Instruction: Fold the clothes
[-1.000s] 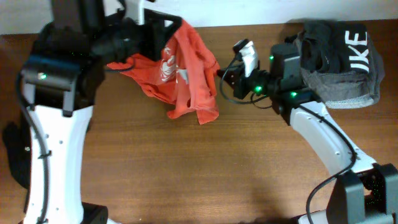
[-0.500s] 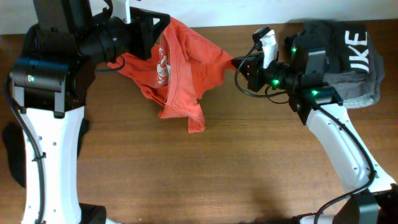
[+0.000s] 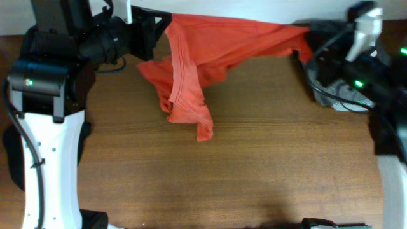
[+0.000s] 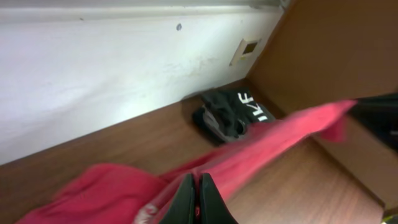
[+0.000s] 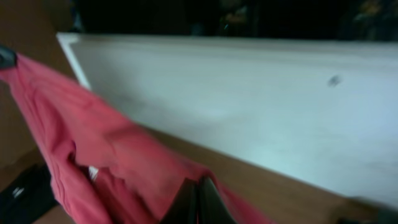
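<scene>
The orange-red T-shirt [image 3: 216, 44] is held up off the table, stretched in a band along the back edge. One bunched part hangs down toward the wood [image 3: 197, 121]. My left gripper [image 3: 162, 22] is shut on the shirt's left end. In the left wrist view its fingertips [image 4: 197, 186] pinch red cloth [image 4: 280, 140] that runs off to the right. My right gripper [image 3: 304, 37] is shut on the right end, and the right wrist view shows its tips [image 5: 198, 190] buried in the red fabric [image 5: 81, 124]. The chest lettering is hidden in the folds.
A dark grey garment with white letters [image 3: 334, 95] lies crumpled at the back right, partly under my right arm, and also shows as the dark grey garment [image 4: 233, 115] by the wall. A black garment [image 3: 9, 156] lies on the table at the left. A white wall [image 4: 112, 68] runs behind the table.
My right gripper has pulled far to the right and back with its end of the shirt. The crumpled shirt has been drawn out into a long taut band. The left gripper has barely moved.
</scene>
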